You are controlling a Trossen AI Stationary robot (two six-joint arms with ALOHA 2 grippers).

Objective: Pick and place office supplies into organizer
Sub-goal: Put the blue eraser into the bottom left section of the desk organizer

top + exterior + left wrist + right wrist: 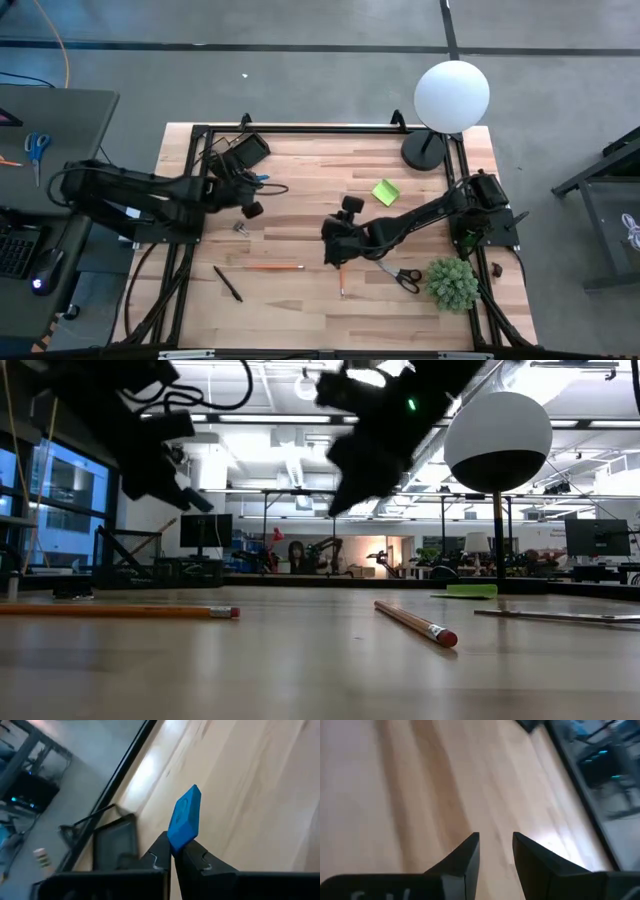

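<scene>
The flat blue rectangular eraser is pinched in the left gripper, above the table's upper left, near the black low-walled organizer tray. The right gripper hovers mid-frame, fingers apart and empty. Below lie an orange pencil, black pen and black-handled scissors.

Smooth pale wooden table; matt blue eraser.

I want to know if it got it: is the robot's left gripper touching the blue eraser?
Touching. The left wrist view shows the left gripper with its fingers pinched on the bottom end of the blue eraser, held up off the table.
</scene>
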